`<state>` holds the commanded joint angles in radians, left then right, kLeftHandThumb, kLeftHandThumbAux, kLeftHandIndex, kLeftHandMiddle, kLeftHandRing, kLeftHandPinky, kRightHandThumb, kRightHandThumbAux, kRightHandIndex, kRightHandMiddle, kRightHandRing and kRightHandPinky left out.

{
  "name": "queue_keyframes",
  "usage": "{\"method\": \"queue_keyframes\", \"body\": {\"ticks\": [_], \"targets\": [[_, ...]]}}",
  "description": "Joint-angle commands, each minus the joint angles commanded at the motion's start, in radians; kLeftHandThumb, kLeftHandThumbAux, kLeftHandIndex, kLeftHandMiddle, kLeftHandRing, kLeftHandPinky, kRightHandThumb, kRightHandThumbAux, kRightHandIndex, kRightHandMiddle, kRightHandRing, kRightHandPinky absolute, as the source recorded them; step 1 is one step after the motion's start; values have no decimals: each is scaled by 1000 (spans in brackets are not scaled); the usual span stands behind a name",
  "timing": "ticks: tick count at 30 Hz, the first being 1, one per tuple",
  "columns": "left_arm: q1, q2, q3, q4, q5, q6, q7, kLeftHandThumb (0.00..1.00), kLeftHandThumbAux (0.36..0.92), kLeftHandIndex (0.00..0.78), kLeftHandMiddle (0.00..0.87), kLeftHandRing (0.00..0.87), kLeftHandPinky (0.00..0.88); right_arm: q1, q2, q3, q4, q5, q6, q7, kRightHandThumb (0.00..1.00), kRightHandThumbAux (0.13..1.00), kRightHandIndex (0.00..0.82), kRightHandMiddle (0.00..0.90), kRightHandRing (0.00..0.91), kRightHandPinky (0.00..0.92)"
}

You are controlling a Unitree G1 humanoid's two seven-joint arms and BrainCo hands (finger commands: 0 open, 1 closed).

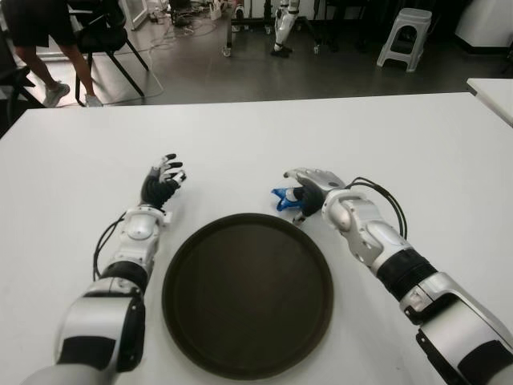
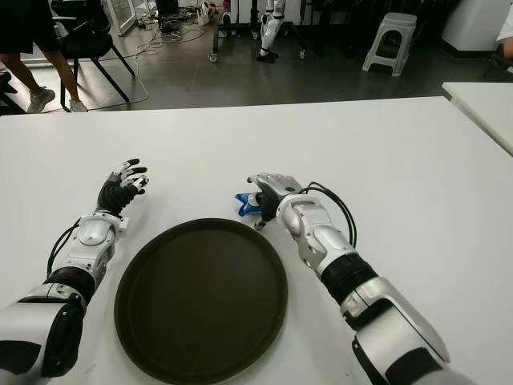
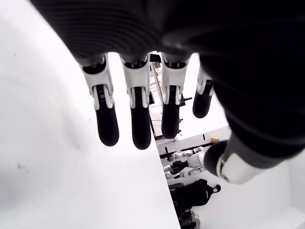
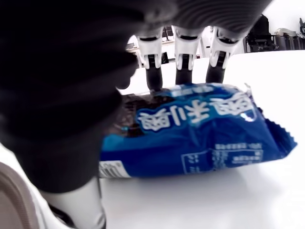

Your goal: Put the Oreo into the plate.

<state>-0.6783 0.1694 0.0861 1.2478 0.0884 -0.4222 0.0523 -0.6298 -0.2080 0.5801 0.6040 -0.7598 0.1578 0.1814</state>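
A blue Oreo packet (image 1: 281,197) lies on the white table just beyond the far rim of the dark round plate (image 1: 248,321). My right hand (image 1: 301,195) is draped over the packet from the right. In the right wrist view three fingers (image 4: 184,71) press on the far edge of the Oreo packet (image 4: 200,129) and the thumb stands open off its near side; its underside touches the table. My left hand (image 1: 163,180) shows left of the plate, its fingers (image 3: 138,124) spread and holding nothing.
The white table (image 1: 256,136) runs wide on all sides of the plate. A second white table (image 1: 495,90) stands at the far right. Beyond the table's far edge are a stool (image 1: 405,36), a chair (image 1: 104,40) and a person's legs (image 1: 48,72).
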Motion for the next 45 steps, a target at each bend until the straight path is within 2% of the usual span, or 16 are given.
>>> {"method": "queue_keyframes", "body": {"ticks": [4, 10, 13, 19, 23, 26, 32, 36, 45], "targets": [[1, -1, 0, -1, -1, -4, -5, 70, 652, 156, 226, 251, 287, -5, 7, 4, 21, 5, -3, 12, 0, 837, 87, 97, 86, 91], [5, -2, -2, -4, 1, -10, -3, 76, 659, 152, 225, 249, 287, -5, 3, 2, 11, 18, -9, 55, 0, 842, 72, 78, 64, 86], [8, -2, -3, -6, 2, -15, 2, 74, 662, 151, 226, 250, 288, -21, 3, 5, 32, 31, -19, 109, 0, 850, 69, 75, 60, 80], [11, -1, -3, -9, 1, -19, -4, 78, 644, 146, 224, 252, 296, -53, -37, 20, 9, 49, -57, 244, 0, 833, 69, 74, 61, 60], [13, 1, -3, -9, 0, -23, -10, 83, 629, 144, 223, 251, 297, -61, -46, 25, 7, 55, -76, 302, 0, 825, 64, 76, 60, 48], [15, 1, -4, -10, 0, -27, -16, 81, 630, 144, 224, 250, 294, -104, -64, 18, 72, 82, -146, 357, 0, 848, 47, 77, 47, 40], [18, 0, -6, -11, 2, -33, -14, 68, 629, 146, 227, 251, 294, -137, -66, 15, 134, 86, -208, 364, 0, 868, 34, 76, 37, 27], [17, -2, -7, -12, 2, -31, -15, 70, 630, 144, 225, 251, 297, -214, -49, 22, 263, 77, -274, 348, 0, 847, 25, 69, 36, 22], [17, -5, -2, -14, -8, -26, -16, 67, 615, 142, 219, 241, 289, -228, -35, 36, 343, 68, -330, 313, 0, 797, 8, 49, 19, 5]]}}
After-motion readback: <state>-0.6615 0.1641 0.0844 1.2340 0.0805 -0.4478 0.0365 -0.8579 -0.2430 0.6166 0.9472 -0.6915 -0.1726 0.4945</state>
